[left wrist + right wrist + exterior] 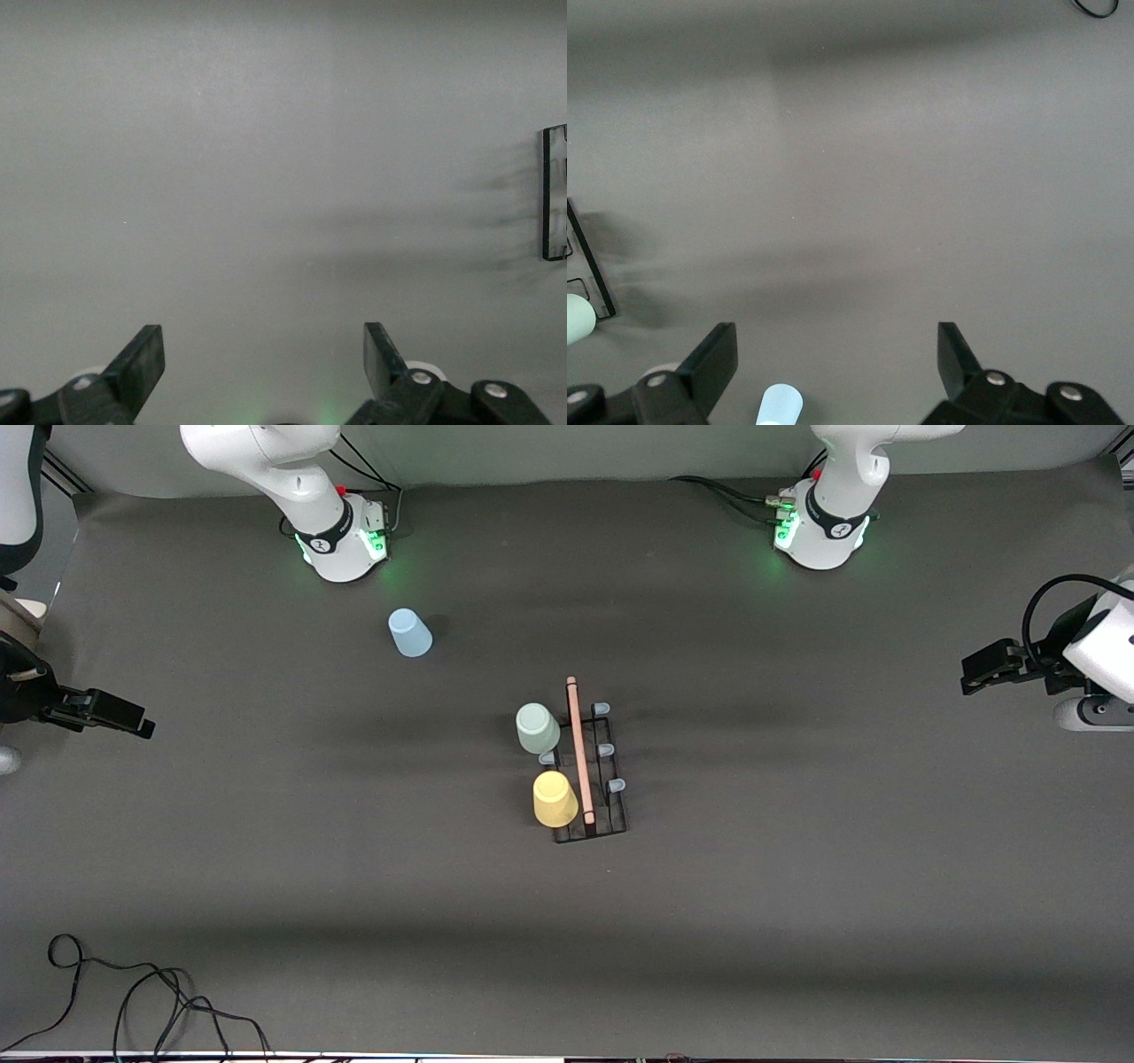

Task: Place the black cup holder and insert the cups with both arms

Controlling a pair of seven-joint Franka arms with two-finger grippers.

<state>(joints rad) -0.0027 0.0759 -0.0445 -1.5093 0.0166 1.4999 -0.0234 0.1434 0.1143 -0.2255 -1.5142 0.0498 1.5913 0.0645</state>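
Both hands (left hand (264,361), right hand (837,361)) wide, empty; black cup holder (586,779) lengthwise toward the bases

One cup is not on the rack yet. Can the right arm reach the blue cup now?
Probably yes. The blue cup stands alone on bare table near the right arm's base, and the open right end effector holds nothing.

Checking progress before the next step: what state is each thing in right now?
Holder: upright on the table, mid-table.
Green cup: upside down on a holder prong.
Yellow cup: upside down on a prong, nearer the camera than the green cup.
Blue cup: off the holder, on the table near the right arm's base.
Left gripper: jaws open, empty.
Right gripper: jaws open, empty.
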